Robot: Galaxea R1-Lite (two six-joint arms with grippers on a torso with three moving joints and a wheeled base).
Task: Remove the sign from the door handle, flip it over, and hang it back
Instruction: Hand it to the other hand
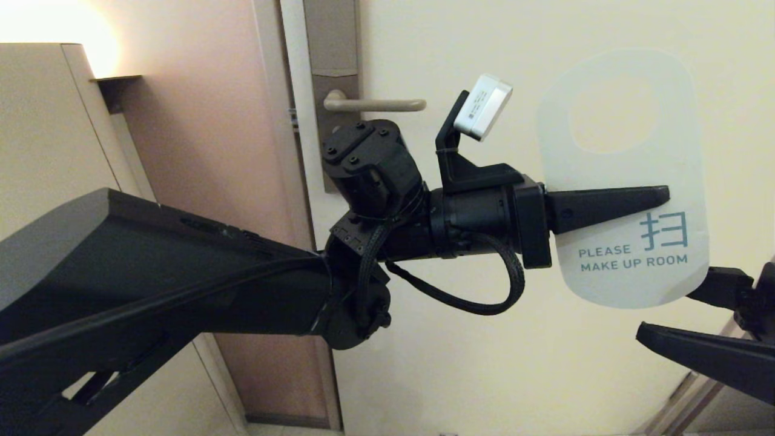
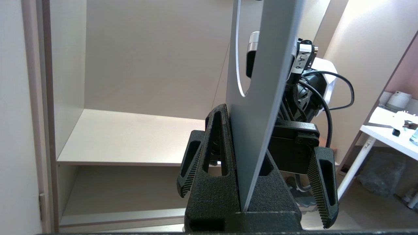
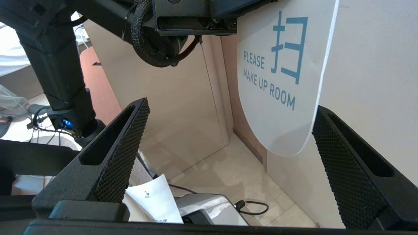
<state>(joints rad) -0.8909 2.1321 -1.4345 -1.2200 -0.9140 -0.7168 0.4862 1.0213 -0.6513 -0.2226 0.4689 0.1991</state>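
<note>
Where the room shows behind the arms: a cream door (image 1: 484,363) with a pinkish-brown frame (image 1: 200,151) to its left, a pale cabinet (image 1: 42,133) beyond that, a lamp glow at the top corner, and light floor tiles (image 3: 228,169) below with a cable and a sheet of paper lying on them.

Door handle (image 1: 375,104): slim beige lever, level, on a tall grey-brown lock plate (image 1: 332,48); bare, nothing hanging on it.

Sign (image 1: 623,181): off the handle, held up in front of the door to the right of the lever, white face "PLEASE MAKE UP ROOM" toward the head camera, oval hole uppermost.

Left gripper (image 1: 657,197): reaches in from the left, jaws clamped flat on the sign across its middle, just below the hole.

Right gripper (image 3: 228,147): low at the right, under the sign's rounded bottom edge, jaws spread wide, holding nothing; the sign's lower end hangs above the gap between its fingers (image 3: 349,169).
</note>
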